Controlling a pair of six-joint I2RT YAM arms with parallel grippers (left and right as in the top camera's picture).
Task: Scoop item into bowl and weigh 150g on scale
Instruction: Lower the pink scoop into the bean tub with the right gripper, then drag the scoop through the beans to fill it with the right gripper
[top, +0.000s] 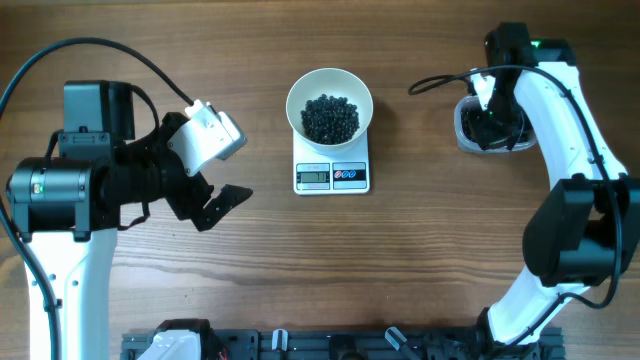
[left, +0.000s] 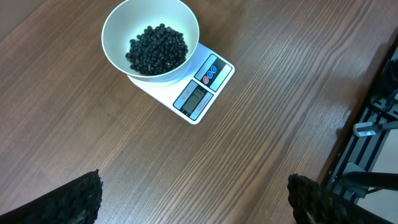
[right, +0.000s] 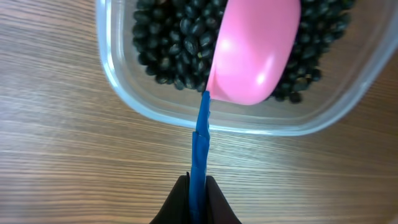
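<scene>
Step in hand, as judged: loading the scoop.

- Right gripper (right: 198, 186) is clamped on the blue handle of the pink scoop (right: 255, 50), whose cup is over the item (right: 168, 43) in the clear tub (right: 118, 93), upper right of the overhead frame.
- To do it well: dig under the beads, level the cup, lift slowly.
- Right arm reaches forward, wrist bent down over the tub.
- Left gripper (left: 196, 205) has its jaws wide and empty, at left.
- Bowl (top: 330, 80), part-filled, sits on the scale (top: 332, 177), upper centre.
</scene>
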